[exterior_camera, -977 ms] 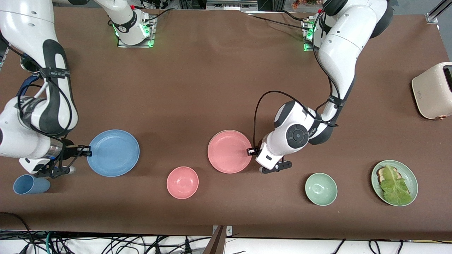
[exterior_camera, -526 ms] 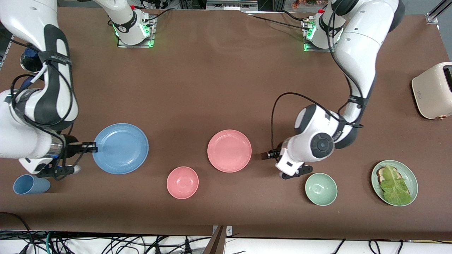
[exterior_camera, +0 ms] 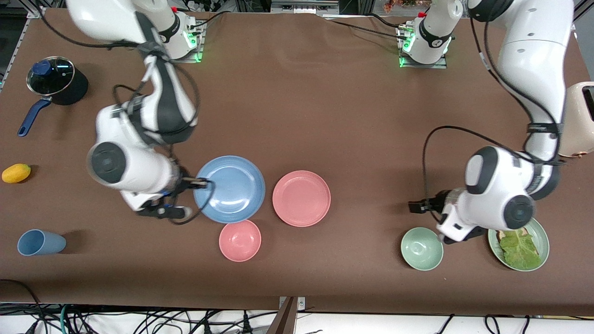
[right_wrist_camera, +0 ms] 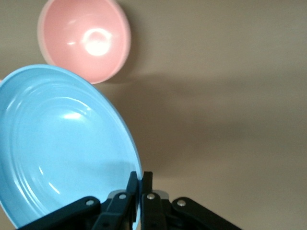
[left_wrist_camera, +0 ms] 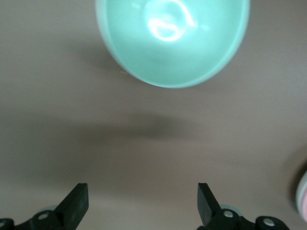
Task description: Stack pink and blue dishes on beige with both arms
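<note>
Front view
Right gripper (exterior_camera: 203,183): pinched tight on the rim of the blue plate (exterior_camera: 230,189), at the edge toward the right arm's end of the table; the plate looks lifted, over the table.
Blue plate: just beside the pink plate (exterior_camera: 301,198), its rim overlapping the pink bowl's (exterior_camera: 240,240) edge in this view.
Pink plate: flat on the brown table (exterior_camera: 297,106), about mid-table, nothing gripping it. No beige plate can be made out under it or anywhere.
Left gripper (exterior_camera: 416,207): over bare table between the pink plate and the green plate of lettuce (exterior_camera: 519,241), above the green bowl (exterior_camera: 422,248); holds nothing.
Other items: blue cup (exterior_camera: 41,242), lemon (exterior_camera: 16,173) and dark pot (exterior_camera: 56,86) toward the right arm's end; cream toaster (exterior_camera: 577,120) toward the left arm's end.

Left wrist view
Left gripper (left_wrist_camera: 143,203): fingers spread wide, nothing between them, bare table beneath.
Green bowl (left_wrist_camera: 172,40): empty, well clear of the fingertips.

Right wrist view
Right gripper (right_wrist_camera: 140,184): fingers pressed together on the thin rim of the blue plate (right_wrist_camera: 62,148).
Blue plate: tilted, raised above the tabletop.
Pink bowl (right_wrist_camera: 84,44): on the table, partly covered by the plate's edge.
</note>
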Robot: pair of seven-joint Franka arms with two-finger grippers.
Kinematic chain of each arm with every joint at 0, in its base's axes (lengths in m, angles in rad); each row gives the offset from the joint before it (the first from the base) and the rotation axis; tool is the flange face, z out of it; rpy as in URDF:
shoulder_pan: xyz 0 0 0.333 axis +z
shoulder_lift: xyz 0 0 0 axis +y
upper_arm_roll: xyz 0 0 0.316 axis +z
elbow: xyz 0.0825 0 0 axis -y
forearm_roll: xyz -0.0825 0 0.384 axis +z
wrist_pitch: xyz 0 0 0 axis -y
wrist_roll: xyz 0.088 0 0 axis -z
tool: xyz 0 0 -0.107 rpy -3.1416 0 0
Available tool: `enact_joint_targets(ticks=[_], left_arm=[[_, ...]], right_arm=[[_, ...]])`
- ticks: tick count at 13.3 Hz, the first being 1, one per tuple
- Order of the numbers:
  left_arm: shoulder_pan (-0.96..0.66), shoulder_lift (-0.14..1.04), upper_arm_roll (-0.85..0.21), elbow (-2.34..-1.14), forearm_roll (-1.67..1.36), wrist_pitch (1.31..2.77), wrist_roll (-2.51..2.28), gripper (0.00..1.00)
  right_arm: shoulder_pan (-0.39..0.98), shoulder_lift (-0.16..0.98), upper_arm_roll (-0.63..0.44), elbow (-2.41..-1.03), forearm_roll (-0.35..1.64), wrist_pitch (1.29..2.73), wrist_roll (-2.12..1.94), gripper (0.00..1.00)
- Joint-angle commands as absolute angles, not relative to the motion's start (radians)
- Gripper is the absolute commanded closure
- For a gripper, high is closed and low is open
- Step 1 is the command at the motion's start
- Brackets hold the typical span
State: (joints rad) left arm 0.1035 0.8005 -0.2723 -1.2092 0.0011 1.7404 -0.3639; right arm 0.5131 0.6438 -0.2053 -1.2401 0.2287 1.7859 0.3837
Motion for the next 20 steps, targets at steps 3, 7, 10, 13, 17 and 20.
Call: enact_joint_targets(ticks=[3, 7, 10, 13, 17, 20], left_arm=[[0.213, 0.739, -0.272, -1.235, 0.018, 1.671, -0.278, 0.0], [0.246, 0.594, -0.2, -1.362, 0.029, 1.67, -0.089, 0.0], [0.161, 0.405, -0.092, -1.517, 0.012, 1.712, -0.057, 0.0], [0.115, 0.287, -0.087, -1.583, 0.015, 1.713, -0.071, 0.0], [0.014, 0.175, -0.035, -1.6, 0.009, 1.724, -0.058, 0.0], [0.015, 0.106, -0.028, -1.605, 0.008, 1.717, -0.055, 0.0]], right_arm=[[0.681, 0.672, -0.213, -1.241, 0.225, 1.958, 0.7, 1.0], [0.707, 0.744, -0.213, -1.246, 0.224, 2.069, 0.747, 1.0], [0.732, 0.788, -0.213, -1.246, 0.221, 2.157, 0.787, 1.0], [0.742, 0.798, -0.213, -1.247, 0.222, 2.161, 0.792, 1.0], [0.765, 0.804, -0.213, -1.264, 0.225, 2.163, 0.81, 1.0], [0.778, 0.824, -0.213, -1.264, 0.224, 2.164, 0.818, 1.0]])
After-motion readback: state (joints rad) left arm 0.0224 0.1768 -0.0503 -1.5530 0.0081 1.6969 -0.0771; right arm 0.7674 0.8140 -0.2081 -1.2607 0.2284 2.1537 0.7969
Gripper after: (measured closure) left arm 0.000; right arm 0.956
